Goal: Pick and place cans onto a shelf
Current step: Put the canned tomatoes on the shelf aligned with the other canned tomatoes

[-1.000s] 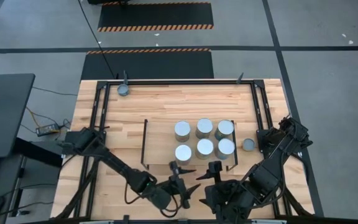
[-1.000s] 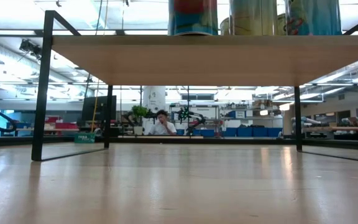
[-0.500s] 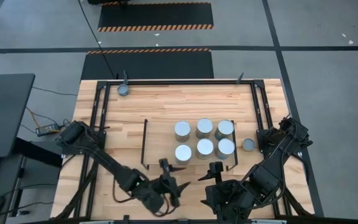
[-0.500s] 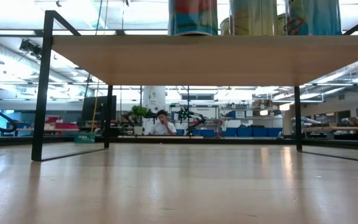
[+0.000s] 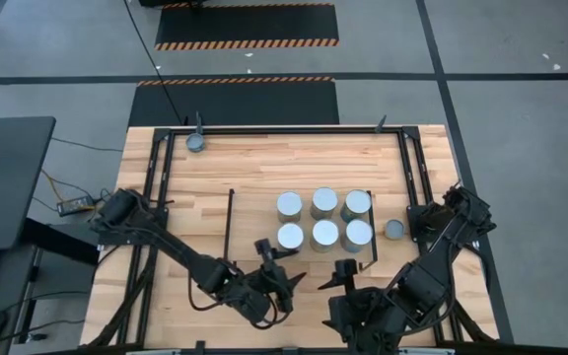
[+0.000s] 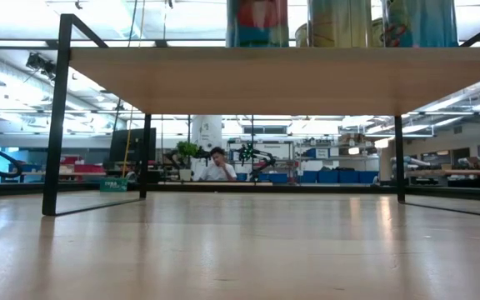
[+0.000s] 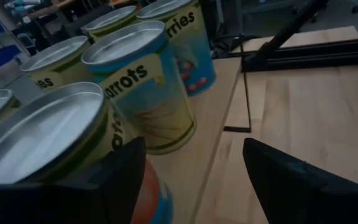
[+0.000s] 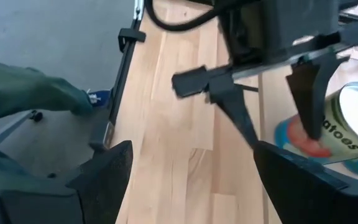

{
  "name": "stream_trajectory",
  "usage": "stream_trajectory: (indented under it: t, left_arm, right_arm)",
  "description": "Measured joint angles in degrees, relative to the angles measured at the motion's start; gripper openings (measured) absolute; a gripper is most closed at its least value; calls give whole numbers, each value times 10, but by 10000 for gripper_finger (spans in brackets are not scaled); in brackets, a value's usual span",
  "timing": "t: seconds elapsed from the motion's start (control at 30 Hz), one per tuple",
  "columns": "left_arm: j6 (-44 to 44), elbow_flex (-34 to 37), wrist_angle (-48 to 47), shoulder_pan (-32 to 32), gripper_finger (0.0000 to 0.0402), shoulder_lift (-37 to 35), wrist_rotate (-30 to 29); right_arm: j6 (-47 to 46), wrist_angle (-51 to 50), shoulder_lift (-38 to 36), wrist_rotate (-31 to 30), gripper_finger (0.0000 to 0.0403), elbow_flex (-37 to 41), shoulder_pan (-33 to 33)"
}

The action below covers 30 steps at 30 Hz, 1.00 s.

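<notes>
cans [image 5: 324,219], six, stand on the shelf [image 5: 254,219]; left gripper [image 5: 286,266] spread at its near edge, right gripper [image 5: 341,286] spread nearby.

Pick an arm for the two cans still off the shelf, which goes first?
Right, likely. One loose can sits on the table just off the shelf's right end, beside the right arm; the right gripper is open and empty. The left gripper, also open, hovers by the shelved cans; the far-corner can is distant.

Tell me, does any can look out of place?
Yes. Six cans stand on the shelf, but one can stands on the table beside its right end, and another can sits alone near the table's far left corner.
</notes>
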<state>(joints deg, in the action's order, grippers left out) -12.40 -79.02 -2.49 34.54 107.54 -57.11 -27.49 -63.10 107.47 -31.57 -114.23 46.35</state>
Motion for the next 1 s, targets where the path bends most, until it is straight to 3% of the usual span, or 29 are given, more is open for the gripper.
stream_trajectory:
  t: [0.27, 0.53, 0.73, 1.0]
  left_arm:
    - [6, 0, -9, 15, 274, -28, -7]
    - [59, 0, -42, 97, 274, -122, -10]
    - [38, -1, -36, 139, 274, -149, 0]
    - [-31, 1, 1, 87, 274, -43, 5]
  right_arm:
    - [-58, -75, 0, 39, 343, 0, 14]
    - [-206, -233, -26, 115, 343, 0, 34]
    - [-250, -269, -75, 55, 343, 0, 48]
    - [-230, -266, -129, 3, 343, 40, 31]
